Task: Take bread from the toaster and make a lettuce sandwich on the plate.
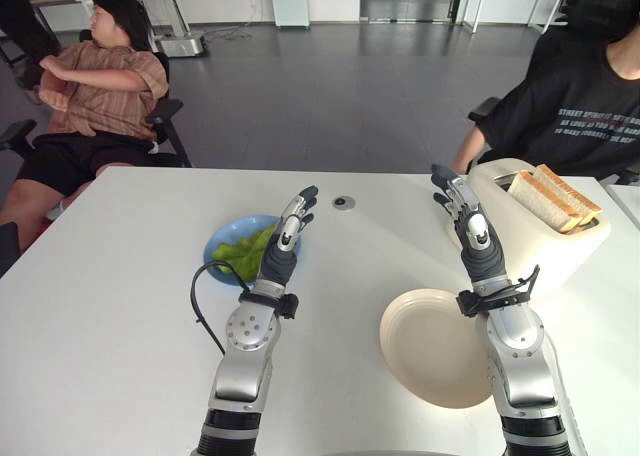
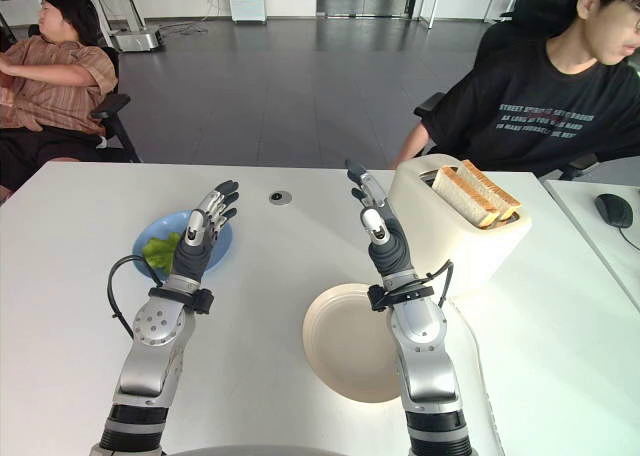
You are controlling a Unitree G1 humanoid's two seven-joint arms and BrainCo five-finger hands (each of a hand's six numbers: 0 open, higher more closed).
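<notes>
Bread (image 1: 555,198) sits in toaster (image 1: 540,251) just right of empty, spread right hand (image 1: 470,226).

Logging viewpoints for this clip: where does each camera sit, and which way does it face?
Left eye view: on the head, looking forward and down at the table; both forearms show, left hand open by the blue bowl, right hand open beside the toaster.
Right eye view: same head, slightly to the right, same aim; same forearms and hands.
Shared: bread in the toaster, plate, lettuce in the bowl.
</notes>
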